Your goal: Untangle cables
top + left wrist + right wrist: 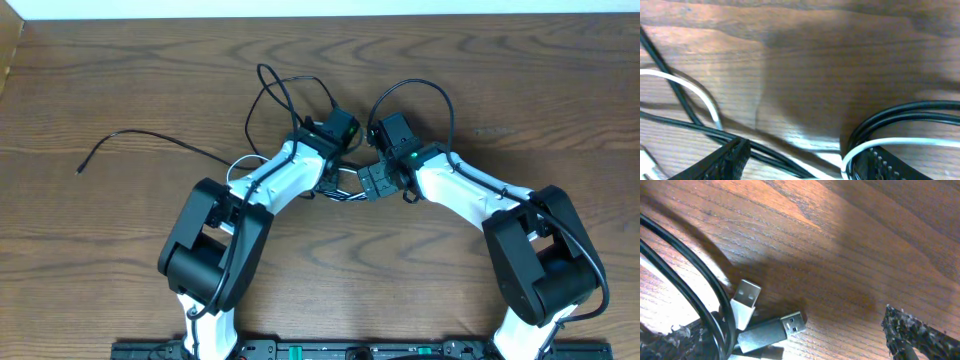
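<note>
Cables (pixel 340 196) lying bunched midway between table (pixel 100 60) side edges, one black strand (pixel 150 134) trailing toward left edge. Left fingers (pixel 730 160) standing well apart, straddling white cable (pixel 695 90) and black ones, pinching nothing. Right fingers (pixel 920 330) gaping wide, gripping nothing, two USB plugs (pixel 747 297) lying between them

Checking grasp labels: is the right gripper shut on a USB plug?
No, the right gripper stands wide open, with the white USB plug and the grey USB plug lying between its fingers.
</note>
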You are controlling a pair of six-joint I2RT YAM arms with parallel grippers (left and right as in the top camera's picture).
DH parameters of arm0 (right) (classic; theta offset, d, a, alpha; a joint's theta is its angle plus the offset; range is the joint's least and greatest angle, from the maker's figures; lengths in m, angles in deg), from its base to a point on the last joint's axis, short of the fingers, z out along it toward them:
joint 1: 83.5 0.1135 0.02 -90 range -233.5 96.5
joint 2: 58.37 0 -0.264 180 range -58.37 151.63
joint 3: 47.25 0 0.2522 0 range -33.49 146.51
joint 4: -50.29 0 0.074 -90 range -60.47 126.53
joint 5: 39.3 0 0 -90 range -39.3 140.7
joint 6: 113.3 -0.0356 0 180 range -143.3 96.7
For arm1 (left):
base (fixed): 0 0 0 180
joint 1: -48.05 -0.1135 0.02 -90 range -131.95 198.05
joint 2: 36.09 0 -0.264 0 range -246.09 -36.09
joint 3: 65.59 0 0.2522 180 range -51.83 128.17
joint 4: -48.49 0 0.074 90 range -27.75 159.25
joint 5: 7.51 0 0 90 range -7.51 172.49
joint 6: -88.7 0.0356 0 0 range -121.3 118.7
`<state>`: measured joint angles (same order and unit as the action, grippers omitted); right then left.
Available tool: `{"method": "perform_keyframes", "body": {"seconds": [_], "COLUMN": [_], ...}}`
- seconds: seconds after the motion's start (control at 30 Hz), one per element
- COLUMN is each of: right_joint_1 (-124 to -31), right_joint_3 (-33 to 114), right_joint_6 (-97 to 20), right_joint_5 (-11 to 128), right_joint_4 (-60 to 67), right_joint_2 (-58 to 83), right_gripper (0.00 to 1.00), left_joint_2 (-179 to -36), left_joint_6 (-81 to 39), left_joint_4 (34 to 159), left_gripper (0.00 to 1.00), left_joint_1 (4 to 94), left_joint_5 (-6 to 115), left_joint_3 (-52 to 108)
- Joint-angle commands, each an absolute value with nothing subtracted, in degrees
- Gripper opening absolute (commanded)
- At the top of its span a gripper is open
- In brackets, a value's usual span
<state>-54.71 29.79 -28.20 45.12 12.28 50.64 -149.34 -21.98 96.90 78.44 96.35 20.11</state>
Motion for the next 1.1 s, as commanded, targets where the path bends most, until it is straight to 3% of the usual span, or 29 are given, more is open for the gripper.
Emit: {"method": "perform_keyframes", "body": {"seconds": [0.0,0.6,0.87,1.07], "right_joint_1": [-55.65,-60.37,-60.54,-60.59], "right_joint_3": [26.34,26.32,26.32,26.32], "right_joint_6": [-24.47,-24.49,-24.49,-24.49], "right_joint_5": [35.55,32.83,39.26,33.12], "right_joint_4": [9.4,7.1,8.92,7.74], "right_joint_2": [54.51,54.51,54.51,54.51], "right_gripper": [0.99,0.99,0.99,0.99], "left_joint_2": [-152.79,-152.79,-152.79,-152.79], "left_joint_6": [-19.67,-17.63,-17.44,-16.54], "left_joint_4": [98.45,99.98,97.86,97.56], "left_gripper": [0.71,0.71,0.71,0.71], "left_joint_1": [74.27,61.35,59.75,59.1], "left_joint_5": [102.71,102.71,100.9,102.87], "left_joint_3": [18.23,16.44,13.75,13.75]}}
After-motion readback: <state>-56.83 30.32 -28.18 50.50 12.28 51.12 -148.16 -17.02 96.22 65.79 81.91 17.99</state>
